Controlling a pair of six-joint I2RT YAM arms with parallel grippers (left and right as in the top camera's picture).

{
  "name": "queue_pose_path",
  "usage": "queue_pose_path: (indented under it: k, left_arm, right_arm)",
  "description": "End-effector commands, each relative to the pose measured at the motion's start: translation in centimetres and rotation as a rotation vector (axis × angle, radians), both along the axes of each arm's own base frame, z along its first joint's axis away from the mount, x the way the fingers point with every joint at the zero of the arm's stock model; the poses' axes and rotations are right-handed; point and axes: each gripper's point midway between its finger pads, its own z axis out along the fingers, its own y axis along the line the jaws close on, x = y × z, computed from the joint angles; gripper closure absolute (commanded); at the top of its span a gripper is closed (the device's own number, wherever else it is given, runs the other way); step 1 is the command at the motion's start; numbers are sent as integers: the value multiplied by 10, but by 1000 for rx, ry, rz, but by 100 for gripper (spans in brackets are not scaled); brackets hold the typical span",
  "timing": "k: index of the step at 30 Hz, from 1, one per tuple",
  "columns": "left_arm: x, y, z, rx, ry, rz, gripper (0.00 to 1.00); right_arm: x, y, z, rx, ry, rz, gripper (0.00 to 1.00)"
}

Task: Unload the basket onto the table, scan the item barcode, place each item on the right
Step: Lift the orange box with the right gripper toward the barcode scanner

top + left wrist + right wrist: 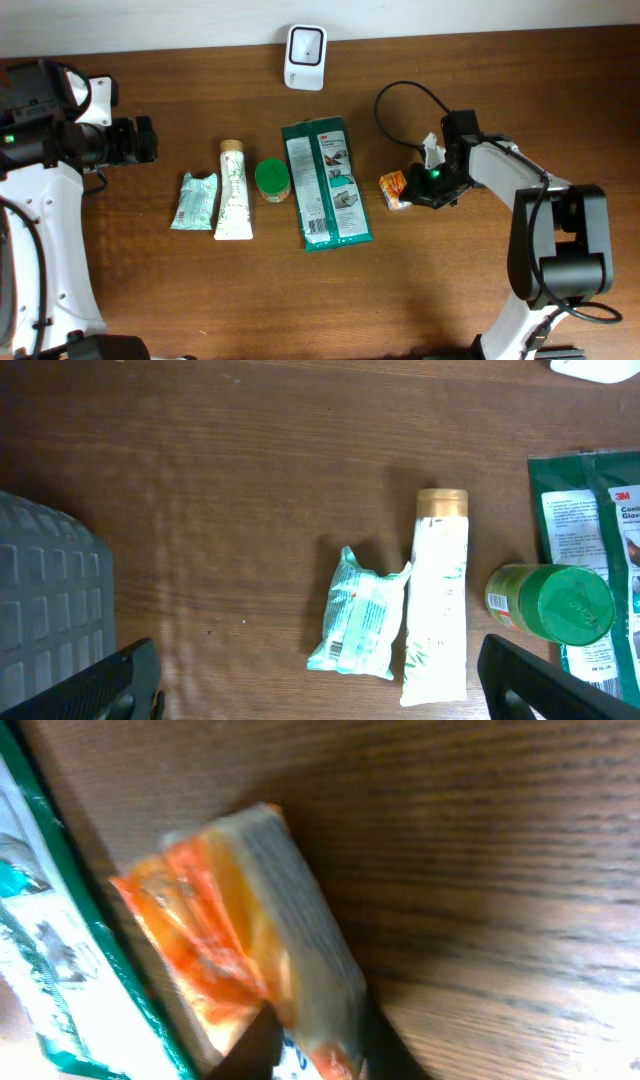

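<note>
pinching the small orange plastic packet (240, 950) w/ my right gripper (318, 1058), jaws narrow on its end.
packet's just r of the flat green-edged pack (325, 183) on the brown wood table (480, 290); my left gripper (320, 678) hangs wide open, empty, well apart.

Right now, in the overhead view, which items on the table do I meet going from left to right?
Teal packet → white tube → green-lidded jar → green glove package → orange packet. The white scanner overlaps the package sideways, so it is left out.
</note>
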Motion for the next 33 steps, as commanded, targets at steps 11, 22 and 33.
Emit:
queue_pose_path:
  k: [11,22,33]
  left_arm:
    - [0,-1,3,3,-11,-21,1]
    - [0,-1,3,3,-11,-21,1]
    - [0,-1,3,3,-11,-21,1]
  right_arm:
    - [-20,94,218,939,-315,272,96]
    - [-20,96,242,1101,95,31,96]
    - [27,7,145,-95,-208,-36,96]
